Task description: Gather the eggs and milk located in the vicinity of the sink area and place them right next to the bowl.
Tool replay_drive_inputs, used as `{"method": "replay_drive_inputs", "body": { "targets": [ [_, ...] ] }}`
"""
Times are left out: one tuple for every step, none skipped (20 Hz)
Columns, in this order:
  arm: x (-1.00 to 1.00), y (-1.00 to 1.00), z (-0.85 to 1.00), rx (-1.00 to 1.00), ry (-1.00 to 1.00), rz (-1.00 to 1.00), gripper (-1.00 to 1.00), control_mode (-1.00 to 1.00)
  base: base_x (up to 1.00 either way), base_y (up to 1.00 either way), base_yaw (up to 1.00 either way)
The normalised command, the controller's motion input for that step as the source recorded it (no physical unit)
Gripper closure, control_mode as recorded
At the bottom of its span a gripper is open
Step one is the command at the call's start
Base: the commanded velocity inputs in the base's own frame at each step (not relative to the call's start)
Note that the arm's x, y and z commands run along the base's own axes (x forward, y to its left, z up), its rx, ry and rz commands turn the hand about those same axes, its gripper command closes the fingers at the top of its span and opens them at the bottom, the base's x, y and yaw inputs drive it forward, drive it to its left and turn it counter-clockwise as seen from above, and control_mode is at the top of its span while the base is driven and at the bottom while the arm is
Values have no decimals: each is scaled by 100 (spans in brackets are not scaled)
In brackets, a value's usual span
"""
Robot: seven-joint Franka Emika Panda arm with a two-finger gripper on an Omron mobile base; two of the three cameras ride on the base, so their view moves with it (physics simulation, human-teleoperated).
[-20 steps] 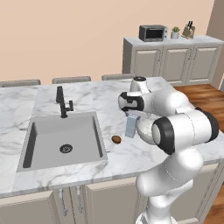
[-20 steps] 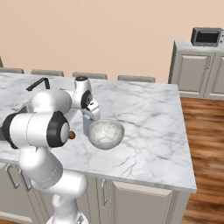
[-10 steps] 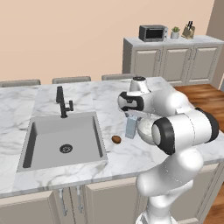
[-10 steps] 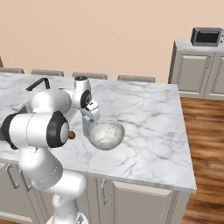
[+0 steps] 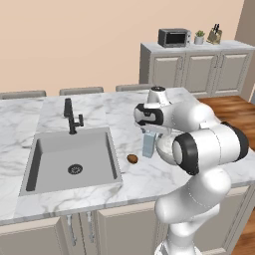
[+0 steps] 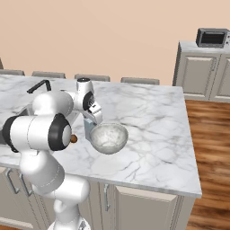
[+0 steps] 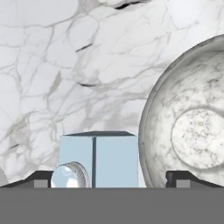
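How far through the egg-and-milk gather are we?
Done, apparently: the pale blue milk carton stands beside the speckled grey-white bowl. In hand: nothing visibly; the gripper hangs over the carton, fingertips apart. Left: the brown egg lies between sink and carton.

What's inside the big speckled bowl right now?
Nothing: the wide pale grey speckled bowl looks empty, though the hand view cuts off part of it. The pale blue milk carton stands beside it.

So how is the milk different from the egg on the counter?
The milk is a tall, upright, pale blue carton; the egg is a small brown oval lying low. The milk stands close beside the bowl, while the egg lies farther off, between milk and sink. Both rest on the marble counter.
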Motion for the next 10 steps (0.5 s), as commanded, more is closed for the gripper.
{"method": "replay_drive_inputs", "body": {
  "targets": [
    [0,0,1,0,0,0,-100,-100,0,0,0],
    [0,0,9,0,0,0,-100,-100,0,0,0],
    [0,0,10,0,0,0,-100,-100,0,0,0],
    [0,0,10,0,0,0,-100,-100,0,0,0],
    [0,0,12,0,0,0,-100,-100,0,0,0],
    [0,0,12,0,0,0,-100,-100,0,0,0],
    [0,0,15,0,-2,0,-100,-100,0,0,0],
    [-2,0,17,0,-3,0,-100,-100,0,0,0],
    [-2,0,18,0,-4,0,-100,-100,0,0,0],
    [-2,0,19,0,-5,0,-100,-100,0,0,0]
  ]
}}
